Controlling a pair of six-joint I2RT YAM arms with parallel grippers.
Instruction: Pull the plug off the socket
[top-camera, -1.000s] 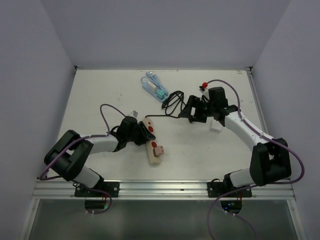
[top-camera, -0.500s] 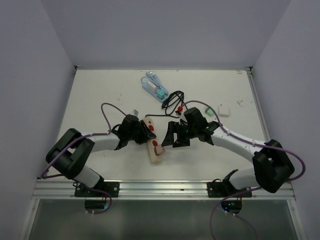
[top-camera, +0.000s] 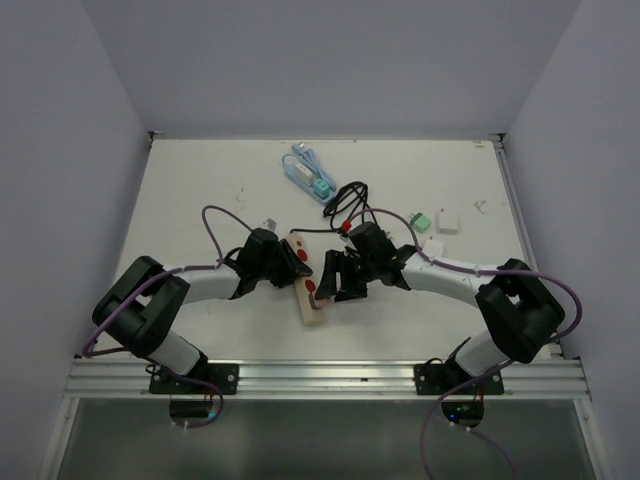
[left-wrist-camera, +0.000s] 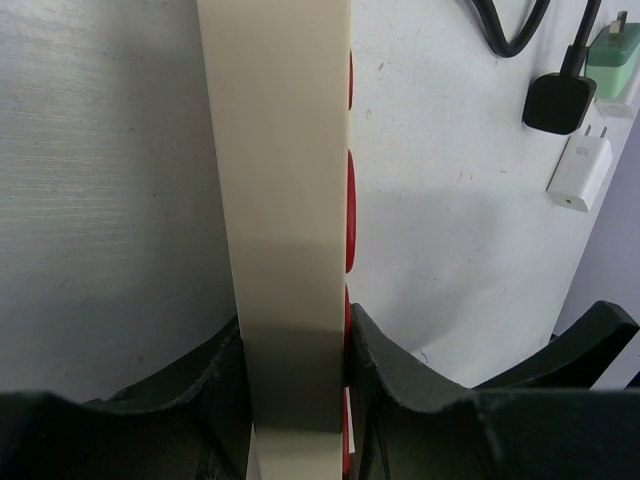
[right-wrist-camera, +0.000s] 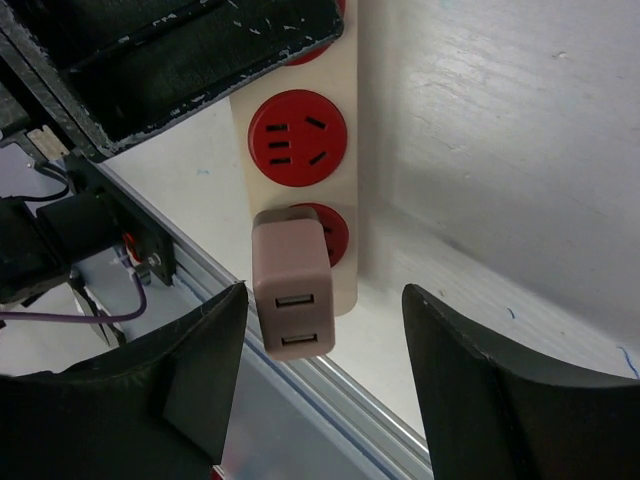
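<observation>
Just swung my right claw (right-wrist-camera: 325, 300) from upper right to mid-frame, jaws apart either side of the plug (right-wrist-camera: 292, 285), still seated at the power strip (left-wrist-camera: 285, 200)'s lower end, left claw (left-wrist-camera: 295, 345) clamped on that strip, so I reckon pulling's next.

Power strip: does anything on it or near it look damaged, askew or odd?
Nothing is broken. The power strip lies slanted on the table, clamped by the left gripper, with the pink plug seated in its end socket. Only that gripper's black finger shows white scuffs.
</observation>
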